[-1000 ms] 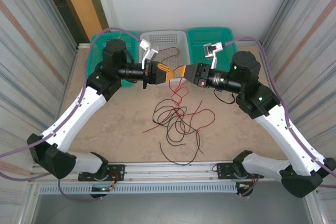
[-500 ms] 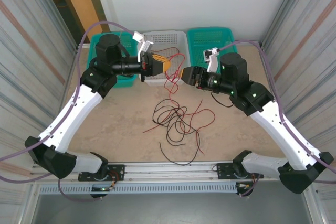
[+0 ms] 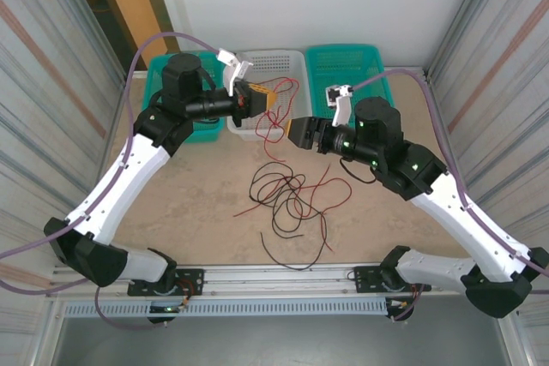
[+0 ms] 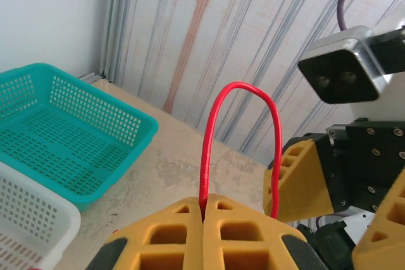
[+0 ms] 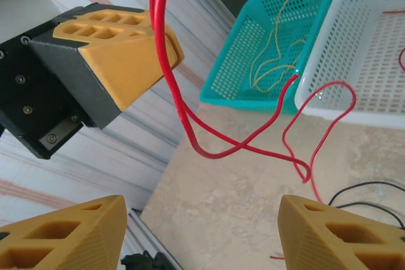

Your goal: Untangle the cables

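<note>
No text, label, brand, number or sign can be read; nothing legible stands on the cables (image 3: 287, 188), on the white basket (image 3: 290, 58), or on the shells of the left arm (image 3: 129, 177) and the right arm (image 3: 463, 212).
</note>
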You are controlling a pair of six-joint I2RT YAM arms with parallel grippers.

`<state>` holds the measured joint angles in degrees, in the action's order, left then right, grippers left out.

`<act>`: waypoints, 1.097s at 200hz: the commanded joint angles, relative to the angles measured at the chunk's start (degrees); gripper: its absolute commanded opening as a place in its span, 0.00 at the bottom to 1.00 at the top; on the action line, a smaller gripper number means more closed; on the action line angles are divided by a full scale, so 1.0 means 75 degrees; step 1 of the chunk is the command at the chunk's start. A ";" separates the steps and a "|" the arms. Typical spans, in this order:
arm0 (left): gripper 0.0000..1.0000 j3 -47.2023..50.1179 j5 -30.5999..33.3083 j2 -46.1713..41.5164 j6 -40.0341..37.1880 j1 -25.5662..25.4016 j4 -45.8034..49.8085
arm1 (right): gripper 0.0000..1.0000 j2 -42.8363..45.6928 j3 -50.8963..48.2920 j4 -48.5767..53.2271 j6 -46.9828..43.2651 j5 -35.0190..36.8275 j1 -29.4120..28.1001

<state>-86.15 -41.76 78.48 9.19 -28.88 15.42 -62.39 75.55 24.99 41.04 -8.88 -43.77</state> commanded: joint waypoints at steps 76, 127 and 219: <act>0.00 -0.0251 0.0169 -0.0091 -0.0308 0.0018 0.0358 | 0.08 -0.1152 0.0979 0.0818 -0.0597 0.2492 0.0168; 0.00 -0.0156 -0.0046 -0.0197 -0.0459 0.0233 0.0463 | 0.00 -0.0999 0.0901 0.1624 -0.0364 0.2852 0.1222; 0.00 -0.2849 0.2861 0.2477 0.0398 0.0705 -0.0708 | 0.63 0.0382 -0.0277 0.2901 -0.0404 0.3259 0.0548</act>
<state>-101.86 -28.75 89.93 8.05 -26.46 15.00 -64.93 77.60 39.88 36.88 11.35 -38.30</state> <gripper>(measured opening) 0.064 0.615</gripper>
